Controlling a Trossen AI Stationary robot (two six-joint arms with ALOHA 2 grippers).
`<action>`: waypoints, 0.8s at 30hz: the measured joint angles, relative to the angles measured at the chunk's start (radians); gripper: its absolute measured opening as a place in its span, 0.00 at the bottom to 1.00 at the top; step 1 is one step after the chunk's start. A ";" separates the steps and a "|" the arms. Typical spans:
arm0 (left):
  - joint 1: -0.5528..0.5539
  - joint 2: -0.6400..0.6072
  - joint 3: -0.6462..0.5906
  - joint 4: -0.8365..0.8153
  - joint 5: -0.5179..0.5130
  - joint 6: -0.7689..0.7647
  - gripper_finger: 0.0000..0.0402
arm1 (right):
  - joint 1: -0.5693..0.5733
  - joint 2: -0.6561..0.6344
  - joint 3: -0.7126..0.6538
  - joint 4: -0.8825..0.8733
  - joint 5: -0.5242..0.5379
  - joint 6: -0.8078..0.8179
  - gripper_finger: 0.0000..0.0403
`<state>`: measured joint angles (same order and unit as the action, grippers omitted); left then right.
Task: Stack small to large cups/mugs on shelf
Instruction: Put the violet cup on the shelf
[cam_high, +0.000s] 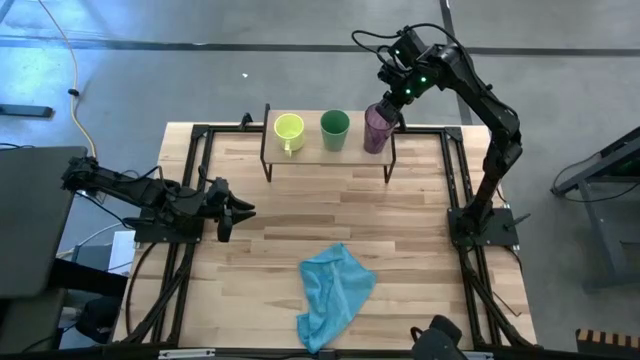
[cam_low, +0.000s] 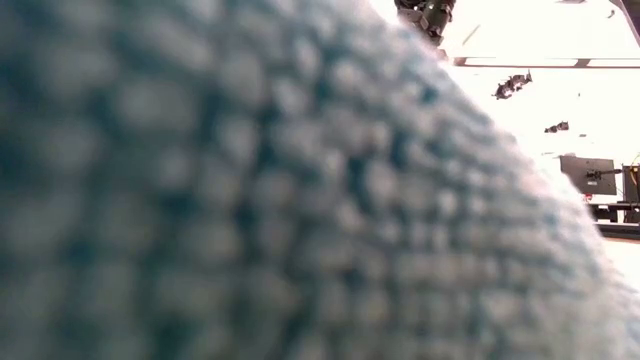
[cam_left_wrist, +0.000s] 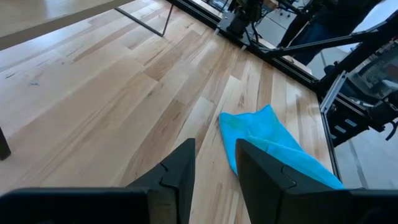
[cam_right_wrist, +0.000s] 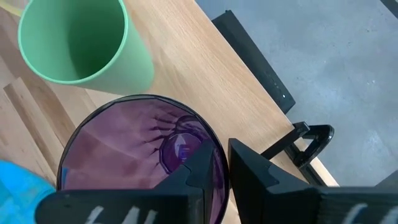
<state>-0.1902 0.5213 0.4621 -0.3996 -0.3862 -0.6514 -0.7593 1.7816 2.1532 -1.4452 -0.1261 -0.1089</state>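
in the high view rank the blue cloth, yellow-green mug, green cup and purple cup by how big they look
1. light blue cloth, clearly largest.
2. yellow-green mug, green cup and purple cup: near alike from above, and the right hand partly covers the purple one, so no ranking.

Robotics lab: framed wooden table (cam_high: 400, 220), concrete floor (cam_high: 200, 70).

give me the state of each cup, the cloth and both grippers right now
yellow-green mug: upright on the shelf, empty
green cup: upright on the shelf, empty
purple cup: upright on the shelf, rim pinched by right gripper
blue cloth: crumpled on the table
left gripper: open, holding nothing
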 joint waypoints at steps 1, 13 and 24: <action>0.000 0.000 0.000 0.000 0.000 0.000 0.26 | 0.000 0.000 0.000 0.000 0.000 0.000 0.10; 0.000 0.000 0.000 0.000 0.000 0.000 0.26 | 0.000 0.000 0.000 0.000 0.000 0.000 0.10; 0.000 0.000 0.000 0.000 0.000 0.000 0.26 | 0.000 0.000 0.000 0.013 -0.001 0.000 0.10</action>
<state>-0.1903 0.5214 0.4619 -0.3996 -0.3862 -0.6518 -0.7589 1.7813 2.1529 -1.4319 -0.1268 -0.1093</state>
